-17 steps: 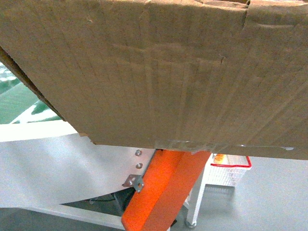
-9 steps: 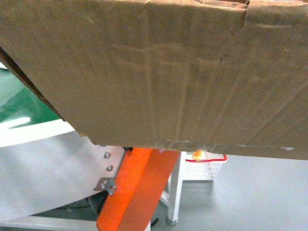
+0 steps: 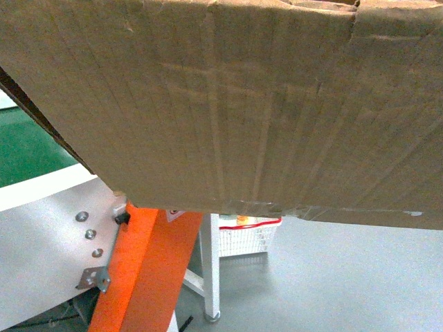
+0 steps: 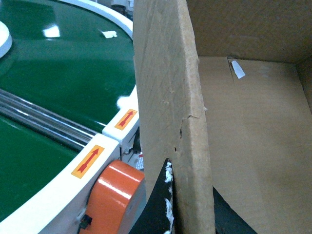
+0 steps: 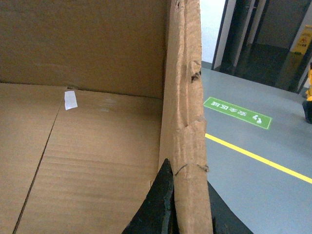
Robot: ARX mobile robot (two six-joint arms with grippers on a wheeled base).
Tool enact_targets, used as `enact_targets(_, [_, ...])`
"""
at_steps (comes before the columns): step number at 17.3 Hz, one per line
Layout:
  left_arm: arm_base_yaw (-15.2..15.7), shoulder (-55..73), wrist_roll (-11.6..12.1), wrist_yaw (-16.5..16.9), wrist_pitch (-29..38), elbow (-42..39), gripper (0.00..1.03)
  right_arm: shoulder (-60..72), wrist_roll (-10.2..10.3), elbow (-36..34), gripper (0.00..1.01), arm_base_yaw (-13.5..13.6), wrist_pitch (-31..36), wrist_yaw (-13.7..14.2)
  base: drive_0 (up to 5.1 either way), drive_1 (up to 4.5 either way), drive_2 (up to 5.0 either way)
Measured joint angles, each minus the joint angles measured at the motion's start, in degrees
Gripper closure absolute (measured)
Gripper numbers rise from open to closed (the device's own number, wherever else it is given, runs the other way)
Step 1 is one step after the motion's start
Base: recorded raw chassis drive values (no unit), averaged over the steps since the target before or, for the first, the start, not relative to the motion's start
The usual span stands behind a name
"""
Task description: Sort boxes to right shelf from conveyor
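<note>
A large brown cardboard box [image 3: 242, 104] is held up off the conveyor and fills most of the head view, with clear tape along its bottom seam. In the left wrist view my left gripper [image 4: 191, 195] is shut on the box's left wall [image 4: 165, 97], one black finger [image 4: 161, 204] outside and one inside. My right gripper [image 5: 187, 190] is shut on the ragged right wall [image 5: 187, 97] in the same way. A small white sticker [image 5: 71, 100] lies on the box floor. The conveyor's green belt [image 4: 58, 73] is to the left of the box. The right shelf is out of view.
Below the box stand the conveyor's white side panel [image 3: 48, 221] and orange base [image 3: 145, 277]. A white wire basket with a red rim [image 3: 246, 232] sits on the grey floor behind it. To the right of the box are a yellow floor line [image 5: 253, 156] and a green floor sign [image 5: 236, 112].
The conveyor's panel, orange base and the basket have slid leftward in the head view, while the box keeps its place in front of the camera. Both grips are unchanged.
</note>
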Motion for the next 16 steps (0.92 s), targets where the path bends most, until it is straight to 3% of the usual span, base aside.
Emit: enact_targets(16, [0.0, 0.0, 0.0, 0.0, 0.0, 0.0, 1.0, 0.0, 0.0, 0.0, 0.97, 0.0, 0.0, 0.0, -1.6, -1.61, -1.6])
